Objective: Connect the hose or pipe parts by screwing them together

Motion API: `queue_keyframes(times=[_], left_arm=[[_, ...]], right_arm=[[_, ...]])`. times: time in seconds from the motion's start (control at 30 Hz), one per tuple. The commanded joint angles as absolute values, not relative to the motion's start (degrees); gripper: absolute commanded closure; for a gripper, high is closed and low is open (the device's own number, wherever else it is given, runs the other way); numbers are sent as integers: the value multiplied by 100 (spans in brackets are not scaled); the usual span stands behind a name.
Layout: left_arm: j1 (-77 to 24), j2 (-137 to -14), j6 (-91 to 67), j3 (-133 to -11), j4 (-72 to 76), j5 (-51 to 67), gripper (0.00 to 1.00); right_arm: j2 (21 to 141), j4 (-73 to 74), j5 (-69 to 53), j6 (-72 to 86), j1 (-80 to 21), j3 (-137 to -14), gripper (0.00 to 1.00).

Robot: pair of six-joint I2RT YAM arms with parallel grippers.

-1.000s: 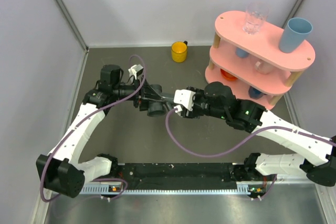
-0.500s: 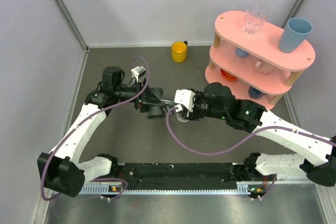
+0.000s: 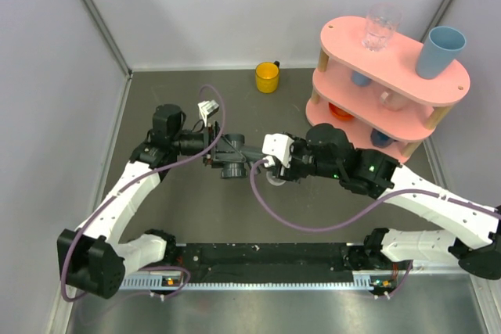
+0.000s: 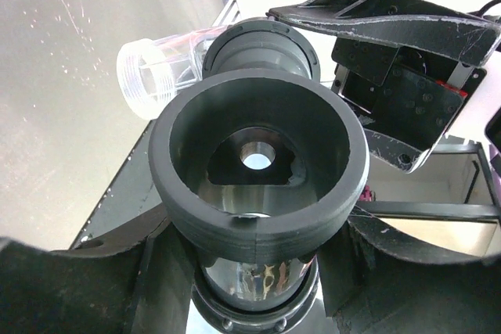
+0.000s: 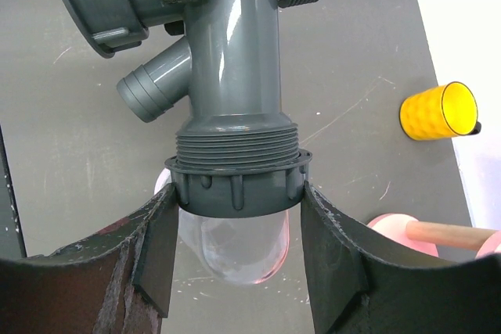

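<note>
Grey T-fitting [image 3: 232,160] w/ clear piece [image 5: 233,248]

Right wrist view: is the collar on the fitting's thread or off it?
On: the grey collar sits around the threaded end of the T fitting, several thread turns bare above it. Whether threads have engaged, cannot tell.

The dark grey T-shaped pipe fitting [image 3: 232,159] is lifted above the middle of the table [image 3: 205,210], not resting on it. It has wide round ends with outer thread, and a small ribbed nozzle comes out of its side. In the left wrist view one open end faces the camera and shows the hollow inside. The clear tubular piece [image 5: 233,246] sits at the stem end. Its grey collar [image 5: 236,186] is on the stem thread, with some turns of thread still bare above it.
</note>
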State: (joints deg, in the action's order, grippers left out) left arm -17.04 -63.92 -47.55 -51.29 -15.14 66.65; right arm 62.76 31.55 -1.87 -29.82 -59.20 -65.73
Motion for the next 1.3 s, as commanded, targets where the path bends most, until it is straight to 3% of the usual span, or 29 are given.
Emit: queue_keyframes(times=[0.0,0.73,1.27], left_arm=[[-1916,-6232,-4746,-4992,-247,6706,100],[-2329,-5774,-4105,-4210,2152,6943,100],[-2689,-5397,-2725,-4078,2381,7225,100]], right_arm=[[6144,2136,-1274,-2821,-6082,-7058,90],[6214,2171,-2109,-2206,-5898,-7348,91],[6310,2311,-3532,-1415,-5590,-7462,91]])
